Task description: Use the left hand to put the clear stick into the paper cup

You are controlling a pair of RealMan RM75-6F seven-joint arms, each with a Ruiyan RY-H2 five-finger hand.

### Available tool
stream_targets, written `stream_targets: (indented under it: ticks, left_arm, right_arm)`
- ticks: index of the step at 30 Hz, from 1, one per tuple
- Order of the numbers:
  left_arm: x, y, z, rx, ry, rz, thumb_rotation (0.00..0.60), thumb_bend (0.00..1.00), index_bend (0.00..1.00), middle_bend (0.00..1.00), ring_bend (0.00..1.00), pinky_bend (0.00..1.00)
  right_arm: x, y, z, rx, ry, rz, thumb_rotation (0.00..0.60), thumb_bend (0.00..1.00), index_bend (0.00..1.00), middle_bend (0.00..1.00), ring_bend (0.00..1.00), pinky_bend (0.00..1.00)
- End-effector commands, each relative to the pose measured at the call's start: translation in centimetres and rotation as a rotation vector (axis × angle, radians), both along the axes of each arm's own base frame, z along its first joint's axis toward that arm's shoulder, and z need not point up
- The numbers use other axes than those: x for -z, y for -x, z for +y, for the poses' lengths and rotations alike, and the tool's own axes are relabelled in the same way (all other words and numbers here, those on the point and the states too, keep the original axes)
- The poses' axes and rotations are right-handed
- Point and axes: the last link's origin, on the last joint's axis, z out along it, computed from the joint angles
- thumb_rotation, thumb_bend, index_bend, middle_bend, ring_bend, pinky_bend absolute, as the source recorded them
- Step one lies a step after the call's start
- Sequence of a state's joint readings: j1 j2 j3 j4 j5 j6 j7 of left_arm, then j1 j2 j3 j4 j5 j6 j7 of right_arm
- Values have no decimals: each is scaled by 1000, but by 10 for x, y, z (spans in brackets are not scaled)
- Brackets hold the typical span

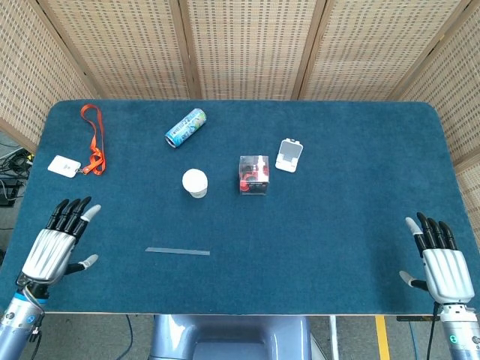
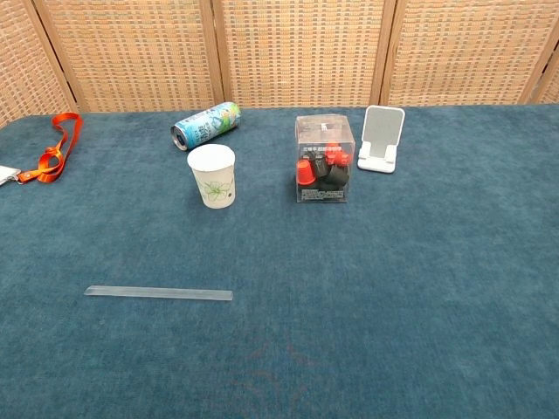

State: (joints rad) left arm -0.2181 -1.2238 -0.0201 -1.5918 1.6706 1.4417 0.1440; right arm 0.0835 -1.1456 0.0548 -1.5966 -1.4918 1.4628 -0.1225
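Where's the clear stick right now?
In the head view the clear stick lies flat on the table's near left part, in front of the paper cup and right of the open left hand, untouched.

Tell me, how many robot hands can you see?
2. The left hand is open at the table's near left edge, and the right hand is open at the near right edge. Only the head view shows them.

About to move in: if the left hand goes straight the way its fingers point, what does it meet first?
Probably nothing: the left hand points up-right, passing left of the clear stick and paper cup. Height unclear.
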Motion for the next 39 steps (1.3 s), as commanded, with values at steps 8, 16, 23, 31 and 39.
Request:
stream_targets:
  ticks: [8,16,23,31,39]
  left_arm:
    - [48,-46,17,90,139,33,600,292,353,0,0,0]
    - [80,-63,32,71,212,83,600,298,393,0,0,0]
    - [99,-75,40,78,251,113,600,299,423,0,0,0]
    - [121,-84,49,46,302,136,600,356,440,0,0,0]
    - [143,-93,55,20,344,175,600,356,432,0,0,0]
  right_arm:
    - [-4,-1,1,-4,9,-16,600,50,49,0,0,0]
    - [-7,-1,1,-5,13,-28,600,49,49,0,0,0]
    - [-8,-1,1,-7,15,-36,600,50,49,0,0,0]
    - [-9,-1,1,-6,15,-43,600,50,49,0,0,0]
    - [-9,-1,1,-3,14,-51,600,50,49,0,0,0]
